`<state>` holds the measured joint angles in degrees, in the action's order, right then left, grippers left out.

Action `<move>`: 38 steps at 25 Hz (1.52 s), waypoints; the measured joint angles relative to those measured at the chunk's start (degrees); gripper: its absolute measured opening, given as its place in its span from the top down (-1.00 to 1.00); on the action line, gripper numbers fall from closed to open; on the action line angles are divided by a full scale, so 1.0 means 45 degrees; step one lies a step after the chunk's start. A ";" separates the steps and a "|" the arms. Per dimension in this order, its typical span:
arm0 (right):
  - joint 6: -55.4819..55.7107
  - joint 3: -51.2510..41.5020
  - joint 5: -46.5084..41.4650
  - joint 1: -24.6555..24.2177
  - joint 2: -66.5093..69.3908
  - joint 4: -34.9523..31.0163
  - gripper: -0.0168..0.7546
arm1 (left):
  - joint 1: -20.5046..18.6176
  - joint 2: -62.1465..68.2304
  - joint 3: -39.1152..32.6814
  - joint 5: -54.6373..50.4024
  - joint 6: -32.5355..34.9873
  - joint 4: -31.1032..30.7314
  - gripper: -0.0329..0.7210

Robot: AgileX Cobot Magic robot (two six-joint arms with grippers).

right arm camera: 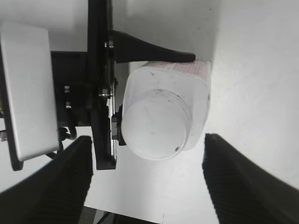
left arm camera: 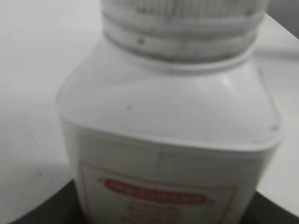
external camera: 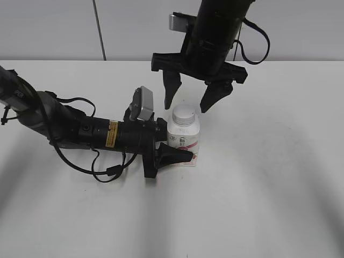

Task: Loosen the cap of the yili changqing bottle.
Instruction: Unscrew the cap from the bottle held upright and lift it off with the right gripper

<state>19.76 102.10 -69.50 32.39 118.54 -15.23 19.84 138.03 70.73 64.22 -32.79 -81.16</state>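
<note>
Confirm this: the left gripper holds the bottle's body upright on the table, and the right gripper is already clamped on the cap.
Not clamped. The right gripper hangs open above the cap, fingers apart on either side, as the right wrist view shows. The left gripper does hold the bottle upright on the table.

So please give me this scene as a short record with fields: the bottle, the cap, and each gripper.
bottle: white bottle with pink-red label, upright on the white table
cap: white cap, on the neck
left gripper: left gripper reaches in from the side, closed on the bottle body
right gripper: right gripper above the cap, jaws open, apart from it
</note>
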 joint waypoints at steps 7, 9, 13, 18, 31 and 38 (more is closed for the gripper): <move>0.1039 0.0000 0.0097 0.0000 0.0000 0.0308 -0.53 | 0.0000 0.0000 0.0000 0.0000 -0.0038 0.0000 -0.12; 0.1101 0.0000 0.0157 0.0000 0.0000 0.0308 -0.53 | 0.0000 0.0000 0.0000 0.0000 -0.0038 0.0000 -0.12; 0.1154 0.0000 0.0344 0.0000 0.0080 0.0259 -0.53 | 0.0000 0.0000 0.0000 0.0000 -0.0038 0.0000 -0.12; 0.1169 0.0000 0.0390 0.0000 0.0346 0.0135 -0.53 | 0.0000 0.0000 0.0000 0.0000 -0.0038 0.0000 -0.12; 0.1181 0.0000 0.0347 0.0000 0.0838 -0.0003 -0.43 | 0.0000 0.0000 0.0011 0.0000 -0.0038 0.0011 -0.12; 0.1181 0.0000 0.0199 0.0000 0.0838 -0.0005 -0.19 | 0.0000 0.0000 0.0011 0.0000 -0.0038 0.0011 -0.12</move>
<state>25.07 102.10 -68.61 32.39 122.30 -15.25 19.84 138.03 70.78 64.22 -32.96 -81.11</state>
